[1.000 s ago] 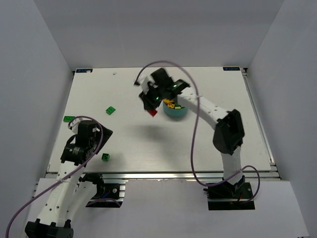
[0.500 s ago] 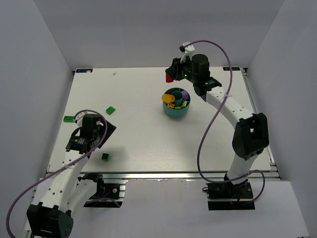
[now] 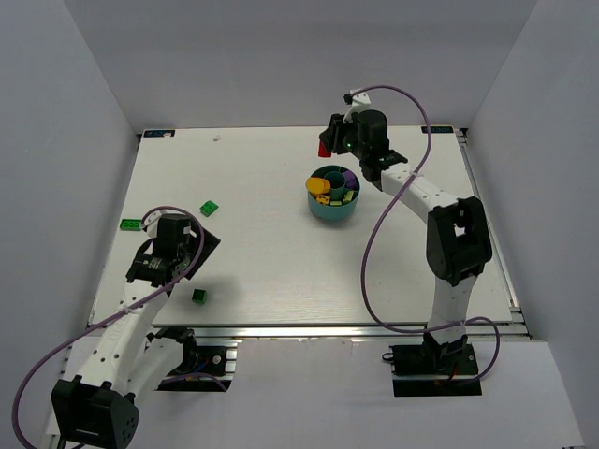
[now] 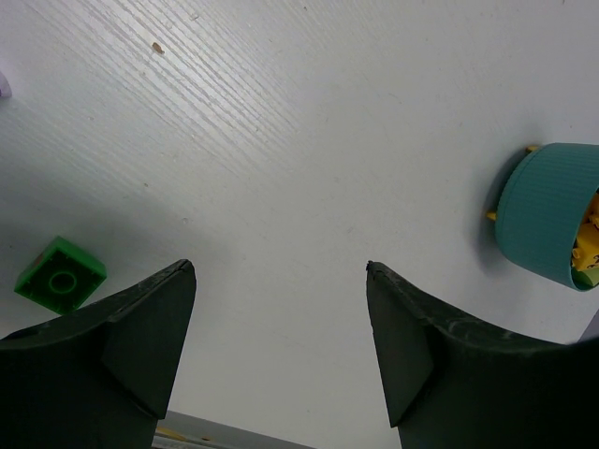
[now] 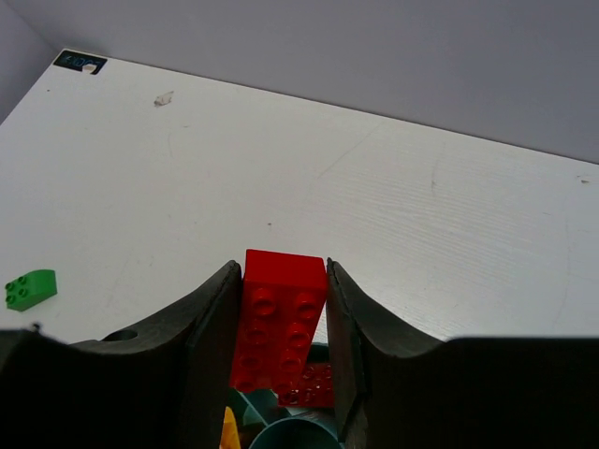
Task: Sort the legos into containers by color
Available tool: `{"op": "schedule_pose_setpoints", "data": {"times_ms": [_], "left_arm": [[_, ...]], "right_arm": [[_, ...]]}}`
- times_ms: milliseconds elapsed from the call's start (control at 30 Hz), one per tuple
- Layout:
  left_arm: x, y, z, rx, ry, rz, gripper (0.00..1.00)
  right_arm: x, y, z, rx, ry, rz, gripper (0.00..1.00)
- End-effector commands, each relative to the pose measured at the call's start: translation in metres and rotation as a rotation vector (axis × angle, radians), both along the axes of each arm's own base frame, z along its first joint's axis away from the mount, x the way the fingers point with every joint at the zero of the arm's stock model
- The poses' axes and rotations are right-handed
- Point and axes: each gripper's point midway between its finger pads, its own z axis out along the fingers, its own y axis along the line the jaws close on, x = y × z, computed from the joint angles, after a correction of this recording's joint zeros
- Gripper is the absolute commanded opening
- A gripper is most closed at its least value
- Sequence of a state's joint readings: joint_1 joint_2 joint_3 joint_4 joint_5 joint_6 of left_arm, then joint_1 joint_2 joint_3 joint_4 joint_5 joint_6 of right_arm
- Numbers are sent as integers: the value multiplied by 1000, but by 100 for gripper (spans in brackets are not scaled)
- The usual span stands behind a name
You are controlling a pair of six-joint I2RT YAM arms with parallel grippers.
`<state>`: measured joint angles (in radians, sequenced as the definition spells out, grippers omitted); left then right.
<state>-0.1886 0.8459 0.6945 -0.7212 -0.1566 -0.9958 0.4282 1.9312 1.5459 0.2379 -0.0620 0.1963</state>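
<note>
Red brick [image 5: 281,313] pinched in right hand [image 5: 283,268], near teal dish [image 3: 331,214].

A white table [image 3: 281,271] with a faint wood grain fills the middle of the top view. Three plain pale grey walls box it in: a left wall [image 3: 56,140], a back wall [image 3: 299,56] across the top of the frame and a right wall [image 3: 552,140]. An aluminium rail [image 3: 309,329] runs along the table's lower edge, and a side rail [image 3: 489,215] runs up its right edge. A small dark blue label [image 3: 157,134] sits at the table's upper left corner and a second label [image 3: 437,130] at its upper right corner. Below the rail lies a white ledge [image 3: 309,393]. The light is soft and even, leaving only blurred grey shadows on the tabletop
</note>
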Motion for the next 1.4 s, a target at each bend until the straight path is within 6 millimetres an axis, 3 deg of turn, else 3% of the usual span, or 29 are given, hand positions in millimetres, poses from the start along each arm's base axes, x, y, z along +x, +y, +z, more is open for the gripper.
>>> {"op": "schedule_pose_setpoints", "data": {"times_ms": [0,400,900,1100,1133,1367], "left_arm": [[1,1,2,-8,-18,10,83],[-1,1,-1,-3,-4,4,83],[-1,1,-2,0,4,1,83],[-2,2,-3,0,5,7,83],[-2,2,-3,-1,5,8,83],[-2,2,-1,0,0,10,83]], "right_arm": [[14,-7,9,2,-75,-28,0],[15,-12,-29,-48,-27,-23,0],[14,-15,-56,-97,-8,-15,0],[10,-15,-63,-110,2,0,26],[9,-16,-64,-112,5,1,36],[7,-17,-49,-97,-18,9,65]]}}
